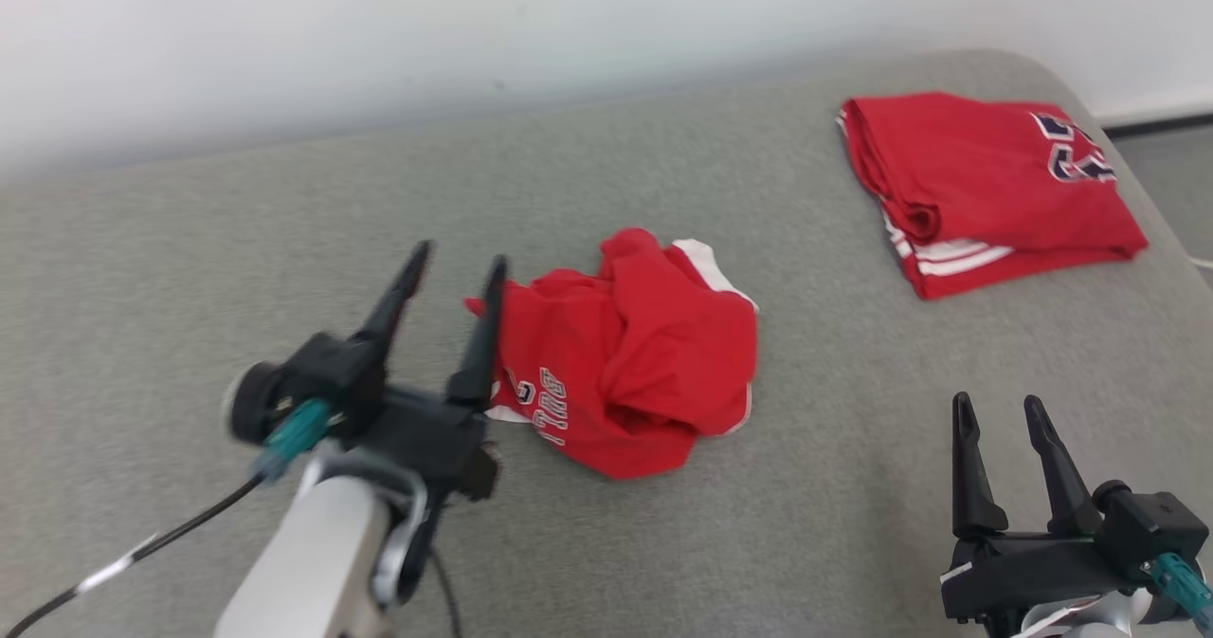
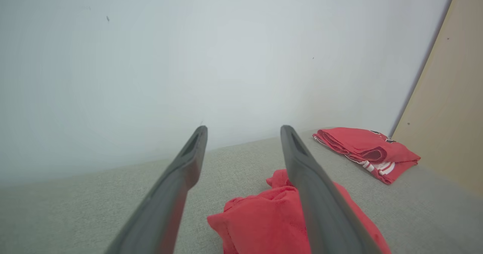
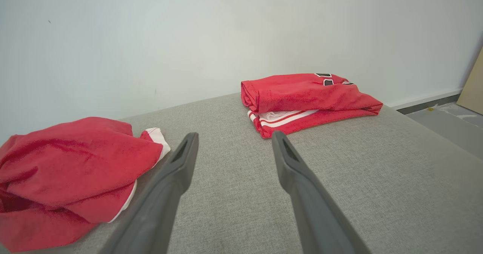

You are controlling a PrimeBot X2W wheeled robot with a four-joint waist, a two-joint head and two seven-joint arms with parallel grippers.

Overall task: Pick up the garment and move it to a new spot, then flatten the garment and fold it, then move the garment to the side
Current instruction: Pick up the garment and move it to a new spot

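on cushion (image 1: 190, 240): one crumpled jersey (image 1: 635, 363), one folded jersey (image 1: 976, 173); two open grippers (image 1: 460, 257) (image 1: 997, 403)

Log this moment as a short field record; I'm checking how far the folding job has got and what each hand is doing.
surface: grey padded surface
crumpled garment: red jersey, bunched near the middle, not flattened
folded garment: red jersey, folded, at the far right corner
left hand: open, empty, at the crumpled garment's left edge
right hand: open, empty, low on the right, apart from both garments
stage: flattening and folding not yet done
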